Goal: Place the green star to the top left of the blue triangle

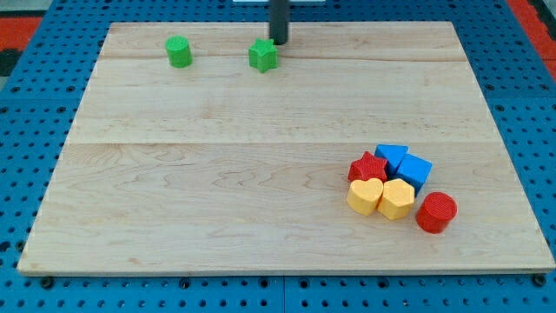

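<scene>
The green star (262, 56) lies near the top edge of the wooden board (217, 174), a little left of centre. My tip (278, 42) stands just to its upper right, touching it or nearly so. The blue triangle (391, 156) is far off at the lower right, at the top of a tight cluster of blocks. The star is well up and to the left of the triangle, with a stretch of open board between them.
A green round block (178, 52) sits at the top left. Around the triangle cluster a red star (367, 166), a blue cube (415, 170), a yellow heart (365, 196), a yellow hexagon (397, 199) and a red cylinder (435, 212).
</scene>
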`<action>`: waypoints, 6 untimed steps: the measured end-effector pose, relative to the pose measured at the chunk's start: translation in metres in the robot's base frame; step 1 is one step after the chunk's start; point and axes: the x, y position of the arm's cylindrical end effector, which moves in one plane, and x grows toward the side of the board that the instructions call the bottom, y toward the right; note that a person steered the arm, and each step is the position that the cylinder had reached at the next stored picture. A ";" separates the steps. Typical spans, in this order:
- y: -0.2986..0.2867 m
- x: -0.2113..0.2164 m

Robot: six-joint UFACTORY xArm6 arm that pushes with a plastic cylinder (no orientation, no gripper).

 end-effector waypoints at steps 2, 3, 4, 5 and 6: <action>0.008 0.076; 0.045 0.064; 0.012 0.031; 0.048 0.037; 0.104 0.085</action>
